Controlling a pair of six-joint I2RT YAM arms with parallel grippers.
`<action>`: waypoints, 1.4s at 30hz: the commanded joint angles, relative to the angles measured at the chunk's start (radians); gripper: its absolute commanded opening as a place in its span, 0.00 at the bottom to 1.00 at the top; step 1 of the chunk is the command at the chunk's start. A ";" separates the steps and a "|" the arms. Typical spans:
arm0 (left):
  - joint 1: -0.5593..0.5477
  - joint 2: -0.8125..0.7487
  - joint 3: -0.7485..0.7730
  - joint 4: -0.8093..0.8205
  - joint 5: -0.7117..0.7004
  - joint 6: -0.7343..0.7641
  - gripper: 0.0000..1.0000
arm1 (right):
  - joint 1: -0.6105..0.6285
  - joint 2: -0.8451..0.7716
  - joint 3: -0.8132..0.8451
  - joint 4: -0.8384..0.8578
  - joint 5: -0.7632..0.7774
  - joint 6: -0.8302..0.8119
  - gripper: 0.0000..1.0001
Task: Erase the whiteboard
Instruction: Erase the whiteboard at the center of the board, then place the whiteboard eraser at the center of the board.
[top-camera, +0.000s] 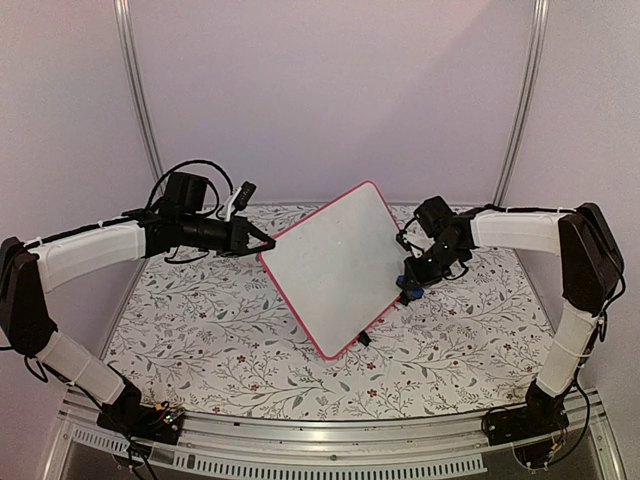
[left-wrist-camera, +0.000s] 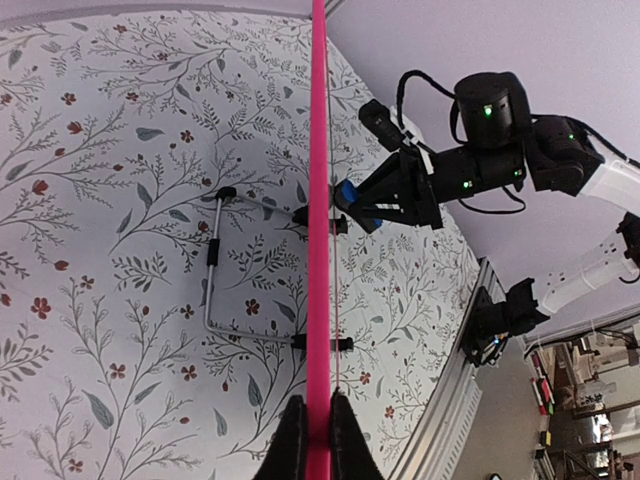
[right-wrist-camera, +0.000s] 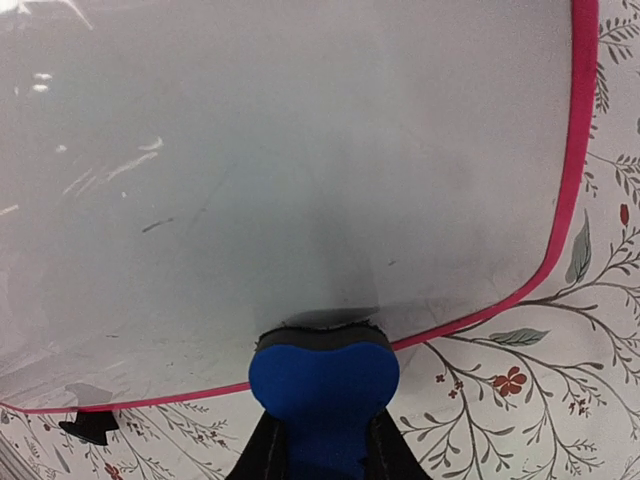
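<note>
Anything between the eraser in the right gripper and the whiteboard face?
Nothing visible. The blue eraser in the right gripper faces the whiteboard directly, close to its rim; the left gripper clamps another edge.

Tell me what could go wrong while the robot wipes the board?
1. The left gripper pinches only the thin pink rim of the whiteboard, so a hard push might twist it or pull it loose.
2. The blue eraser in the right gripper sits close to the rim; it could slide off the board.
3. A faint grey streak might get missed.
</note>
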 joint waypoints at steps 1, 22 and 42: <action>-0.011 -0.022 -0.007 0.035 0.017 0.030 0.00 | 0.000 0.038 0.072 0.069 -0.002 -0.005 0.00; -0.010 -0.035 -0.006 0.038 0.018 0.032 0.00 | -0.044 -0.127 0.054 0.171 0.257 0.125 0.00; 0.006 -0.066 -0.012 0.058 0.022 0.022 0.37 | -0.251 -0.064 -0.121 0.237 0.212 0.291 0.19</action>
